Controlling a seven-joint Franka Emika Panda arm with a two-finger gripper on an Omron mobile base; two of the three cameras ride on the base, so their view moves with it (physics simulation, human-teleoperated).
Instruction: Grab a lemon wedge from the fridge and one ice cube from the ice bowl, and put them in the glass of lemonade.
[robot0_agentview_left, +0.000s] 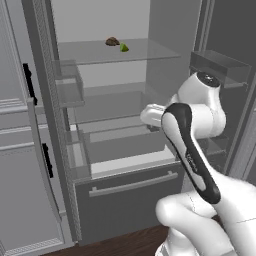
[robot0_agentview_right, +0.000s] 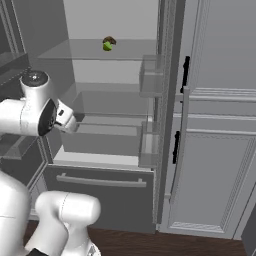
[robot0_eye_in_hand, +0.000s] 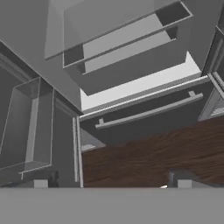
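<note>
The fridge (robot0_agentview_left: 125, 195) is seen with both doors swung wide, its pale grey interior and clear shelves exposed above the closed bottom drawer (robot0_agentview_right: 100, 197). The lemon wedge (robot0_agentview_left: 123, 47) is found on the upper clear shelf (robot0_agentview_left: 150, 52), just beside a small brown object (robot0_agentview_left: 112, 41); from the right base view the wedge (robot0_agentview_right: 107, 46) appears directly in front of that brown object.

The white arm is raised from the base and folded at the elbow, with the forearm directed into the fridge opening at the height of the lower shelves, well below the shelf carrying the wedge. The wrist is pitched downward, so that the hand view is directed at the drawer handle (robot0_eye_in_hand: 148, 111), the lower shelf edges and the dark wooden floor (robot0_eye_in_hand: 153, 157) in front of the fridge. The claw (robot0_eye_in_hand: 109, 183) is held spread to its widest, the two finger tips (robot0_eye_in_hand: 41, 183) being barely visible at the bottom of the hand view, far apart, with nothing gripped between them.
</note>
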